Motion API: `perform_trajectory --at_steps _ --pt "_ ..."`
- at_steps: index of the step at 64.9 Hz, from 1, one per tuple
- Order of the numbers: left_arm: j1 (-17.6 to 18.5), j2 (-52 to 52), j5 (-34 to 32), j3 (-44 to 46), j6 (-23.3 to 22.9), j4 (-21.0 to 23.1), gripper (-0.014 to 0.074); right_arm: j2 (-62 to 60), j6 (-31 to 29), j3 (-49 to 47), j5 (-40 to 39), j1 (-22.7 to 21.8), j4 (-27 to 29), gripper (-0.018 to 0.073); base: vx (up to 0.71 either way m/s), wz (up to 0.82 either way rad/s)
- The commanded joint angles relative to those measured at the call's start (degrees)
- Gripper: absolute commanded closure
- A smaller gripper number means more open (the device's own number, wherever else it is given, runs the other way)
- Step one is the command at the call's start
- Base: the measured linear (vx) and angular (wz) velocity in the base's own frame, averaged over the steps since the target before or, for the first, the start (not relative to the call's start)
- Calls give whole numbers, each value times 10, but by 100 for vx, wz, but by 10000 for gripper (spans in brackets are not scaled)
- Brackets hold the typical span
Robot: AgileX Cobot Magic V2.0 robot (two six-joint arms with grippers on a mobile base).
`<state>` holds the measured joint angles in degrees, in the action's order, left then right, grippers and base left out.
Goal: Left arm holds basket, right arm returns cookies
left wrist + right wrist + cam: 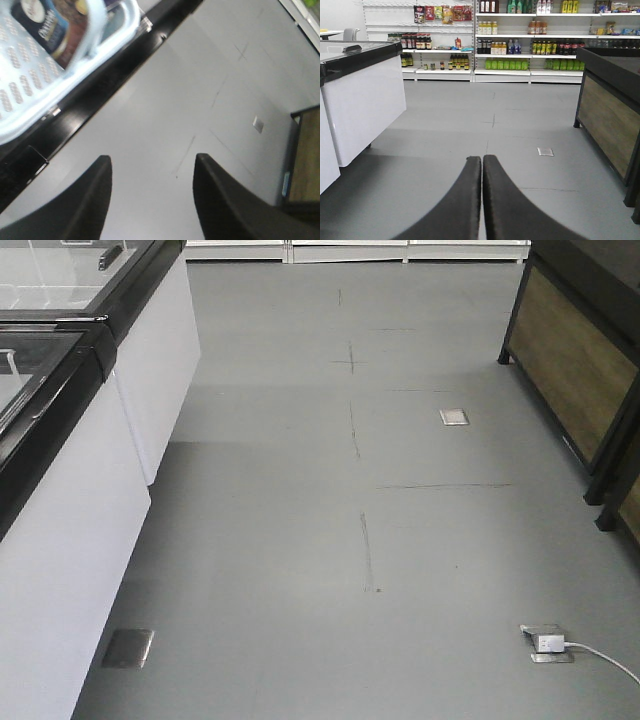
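In the left wrist view the light blue basket (22, 87) sits at the upper left on top of a black-rimmed freezer (100, 95). Its pale loop handle (92, 30) crosses in front of the dark navy cookies carton (47, 30), which lies inside the basket. My left gripper (152, 159) is open and empty, over bare floor, to the lower right of the basket and apart from it. My right gripper (482, 159) is shut on nothing and points down the aisle above the floor. Neither arm shows in the front view.
White chest freezers with black rims (90, 440) line the left. A wood-panelled stand on black legs (580, 360) is on the right. A white plug box with cable (550, 642) and metal floor plates (454, 417) lie on the floor. Stocked shelves (520, 45) stand at the aisle's end.
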<state>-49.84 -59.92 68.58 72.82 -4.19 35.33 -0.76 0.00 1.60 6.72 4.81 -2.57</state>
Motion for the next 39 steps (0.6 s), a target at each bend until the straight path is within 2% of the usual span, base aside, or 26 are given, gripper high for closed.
perform_trajectory --at_steps 1,12,26,39 --pt "-36 -5 -39 17 9 71 248 -5 0 1 -42 -2 -2 567 0 0" --pt "-98 -35 -66 17 53 184 248 -5 0 1 -42 -2 -2 567 0 0" --pt "-175 -66 -99 17 64 233 248 -5 0 1 -42 -2 -2 567 0 0" --pt "-195 -130 -92 17 154 374 248 -5 0 1 -42 -2 -2 567 0 0"
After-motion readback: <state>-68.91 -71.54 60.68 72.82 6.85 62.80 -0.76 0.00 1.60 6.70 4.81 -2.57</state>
